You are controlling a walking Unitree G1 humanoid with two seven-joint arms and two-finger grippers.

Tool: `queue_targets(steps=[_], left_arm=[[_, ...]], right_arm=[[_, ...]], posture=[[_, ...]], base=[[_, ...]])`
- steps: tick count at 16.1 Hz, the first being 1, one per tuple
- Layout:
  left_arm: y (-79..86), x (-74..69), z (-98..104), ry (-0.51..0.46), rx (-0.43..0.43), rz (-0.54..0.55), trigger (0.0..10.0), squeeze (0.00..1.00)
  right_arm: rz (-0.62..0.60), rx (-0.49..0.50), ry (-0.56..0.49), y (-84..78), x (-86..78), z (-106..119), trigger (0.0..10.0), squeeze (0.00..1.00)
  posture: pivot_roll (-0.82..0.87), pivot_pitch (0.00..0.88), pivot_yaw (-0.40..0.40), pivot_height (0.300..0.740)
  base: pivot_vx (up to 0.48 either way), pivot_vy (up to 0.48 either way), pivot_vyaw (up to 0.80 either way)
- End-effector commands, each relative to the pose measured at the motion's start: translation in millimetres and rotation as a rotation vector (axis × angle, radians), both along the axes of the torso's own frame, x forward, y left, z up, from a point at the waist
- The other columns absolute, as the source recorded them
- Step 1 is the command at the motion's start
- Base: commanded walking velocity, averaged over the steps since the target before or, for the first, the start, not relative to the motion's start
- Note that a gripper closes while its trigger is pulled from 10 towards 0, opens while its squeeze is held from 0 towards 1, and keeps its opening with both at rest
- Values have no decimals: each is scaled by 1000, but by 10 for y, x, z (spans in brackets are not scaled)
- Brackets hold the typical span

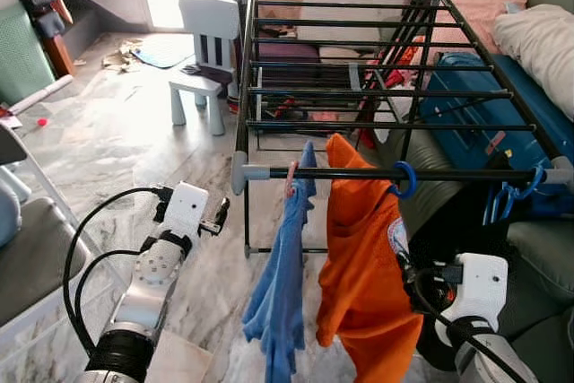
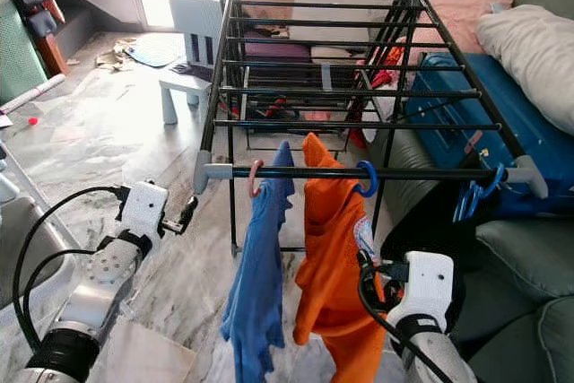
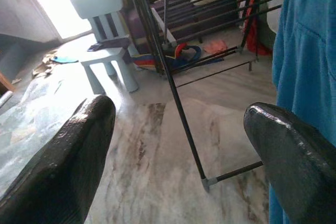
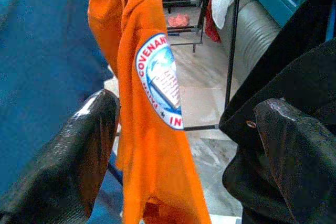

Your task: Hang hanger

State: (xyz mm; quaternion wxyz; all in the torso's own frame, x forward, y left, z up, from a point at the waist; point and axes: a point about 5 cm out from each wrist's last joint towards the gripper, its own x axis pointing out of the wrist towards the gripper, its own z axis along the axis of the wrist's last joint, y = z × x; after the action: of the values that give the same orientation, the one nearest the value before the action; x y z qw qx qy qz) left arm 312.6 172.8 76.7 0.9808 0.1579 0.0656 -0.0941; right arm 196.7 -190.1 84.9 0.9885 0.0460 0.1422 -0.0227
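Hanger: blue plastic hanger hook over black metal drying rack's front rail, carrying orange shirt.
Right gripper: jaws released, shirt between, at 5 o'clock.
Left gripper: released, empty, 8 o'clock.
Neighbour: blue garment, pink hook.

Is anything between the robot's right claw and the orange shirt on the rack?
Nothing visible blocks it. The right claw is open, and the orange shirt hangs straight ahead between its two fingers, already on the front bar by a blue hook. A blue garment hangs beside it, not in between.
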Motion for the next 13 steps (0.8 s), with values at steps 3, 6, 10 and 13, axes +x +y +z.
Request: queue_targets(steps=[3,6,10,13], left_arm=[[-15,22,29,0,12,-7,10000,0],[-28,25,27,2,10,-9,10000,0],[-44,27,22,5,18,-15,10000,0],[-47,38,32,2,21,-18,10000,0]], right_arm=[[-5,-3,-16,-26,26,21,10000,1000],[-2,-2,-14,-22,36,9,10000,1000],[-7,5,-11,-9,45,-16,10000,1000],[-10,7,-12,-10,50,-20,10000,1000]], posture=[[10,0,-46,740],[11,0,-45,740],[11,0,-43,740],[13,0,-41,740]], base=[[-313,0,0],[-358,0,0],[-351,0,0],[-354,0,0]])
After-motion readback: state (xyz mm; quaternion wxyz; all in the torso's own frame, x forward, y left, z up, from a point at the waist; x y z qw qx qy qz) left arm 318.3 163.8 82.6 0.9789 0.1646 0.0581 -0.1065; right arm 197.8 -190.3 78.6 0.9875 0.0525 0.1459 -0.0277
